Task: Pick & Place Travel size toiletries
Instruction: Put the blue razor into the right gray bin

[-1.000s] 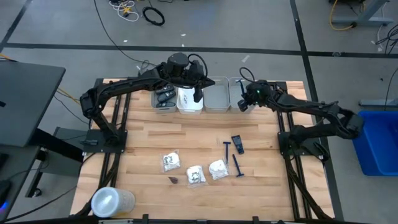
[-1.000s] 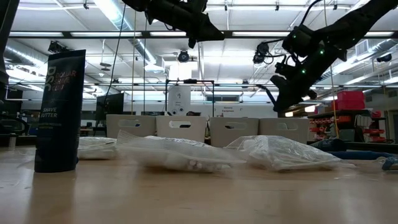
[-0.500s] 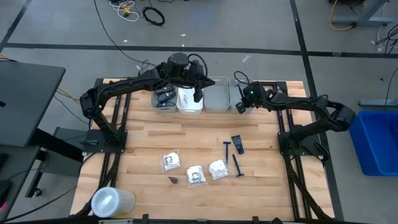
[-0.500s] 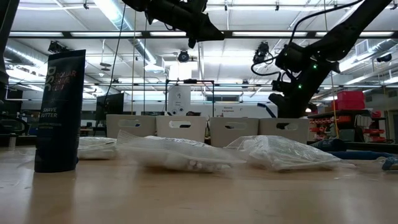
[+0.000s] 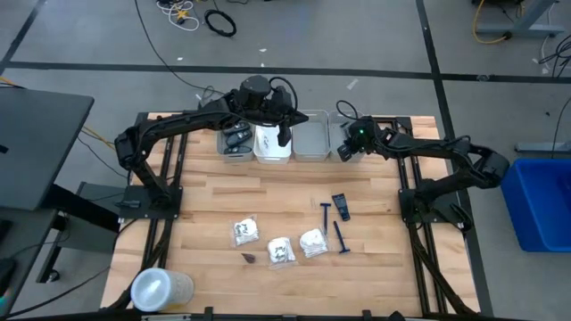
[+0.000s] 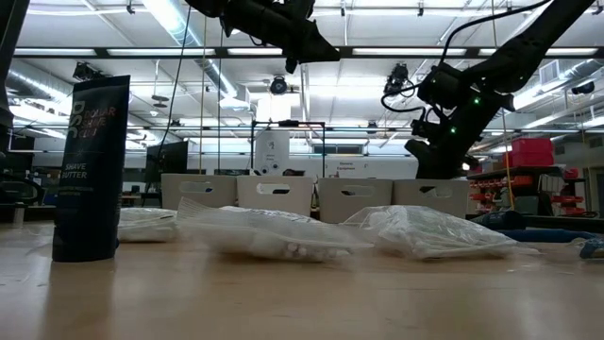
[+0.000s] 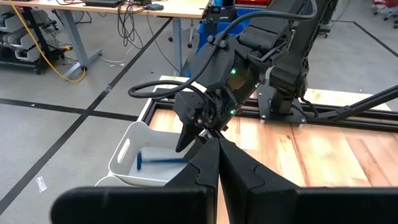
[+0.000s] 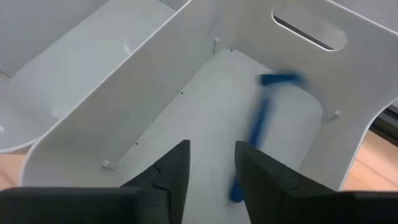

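High view: right pincer (image 5: 344, 153) over bin (image 5: 343, 134) at bench (image 5: 268, 192) far edge; left pincer (image 5: 285, 135) over white bin (image 5: 271, 144), clenched, empty; packets (image 5: 279, 251) and razors (image 5: 340, 238) near bench's near edge.
Right wrist view: fingers (image 8: 171, 171) parted, released; blue razor (image 8: 261, 124) blurred inside bin (image 8: 149, 81).

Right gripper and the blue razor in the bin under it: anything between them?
No. In the right wrist view the right gripper stands open over the white bin; only air separates it from the blue razor.
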You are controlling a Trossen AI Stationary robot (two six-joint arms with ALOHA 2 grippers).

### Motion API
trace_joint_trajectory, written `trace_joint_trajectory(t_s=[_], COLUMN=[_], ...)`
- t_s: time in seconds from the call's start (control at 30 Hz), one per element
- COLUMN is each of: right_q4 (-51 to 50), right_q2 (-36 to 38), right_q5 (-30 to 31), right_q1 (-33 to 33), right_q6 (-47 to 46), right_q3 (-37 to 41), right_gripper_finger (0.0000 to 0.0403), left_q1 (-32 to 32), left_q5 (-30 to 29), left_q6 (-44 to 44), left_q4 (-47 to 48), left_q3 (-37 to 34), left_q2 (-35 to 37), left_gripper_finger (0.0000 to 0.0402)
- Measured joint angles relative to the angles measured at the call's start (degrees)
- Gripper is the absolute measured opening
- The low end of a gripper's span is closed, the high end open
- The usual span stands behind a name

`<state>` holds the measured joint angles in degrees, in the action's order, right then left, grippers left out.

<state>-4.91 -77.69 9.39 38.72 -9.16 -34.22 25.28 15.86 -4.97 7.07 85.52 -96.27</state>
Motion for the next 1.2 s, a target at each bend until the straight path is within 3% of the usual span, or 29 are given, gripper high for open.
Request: trace_joint_trajectory(t_s=[0.27,0.47,0.87,1.2], right_q4=[0.0,0.0,-0.5,-4.4], right_q2=[1.6,6.2,12.9,13.0], right_q5=[-1.0,-5.9,-25.2,-26.6], right_q1=[-0.3,-0.3,-3.3,-11.2], right_q6=[3.5,7.0,14.1,20.3], right_q3=[0.0,0.0,0.0,0.0], right_gripper_finger=[0.0183,0.0195,0.0171,0.0168], left_q1=[0.0,0.0,-0.2,-1.1], left_q5=[-2.7,-3.8,-4.9,-7.1], left_q6=[1.3,1.7,3.4,3.8], left_q4=[0.0,0.0,0.0,0.0], left_q3=[0.0,0.0,0.0,0.0], left_q2=[0.0,0.0,0.0,0.0], left_gripper_finger=[0.0014,0.0012,0.0011,0.0014])
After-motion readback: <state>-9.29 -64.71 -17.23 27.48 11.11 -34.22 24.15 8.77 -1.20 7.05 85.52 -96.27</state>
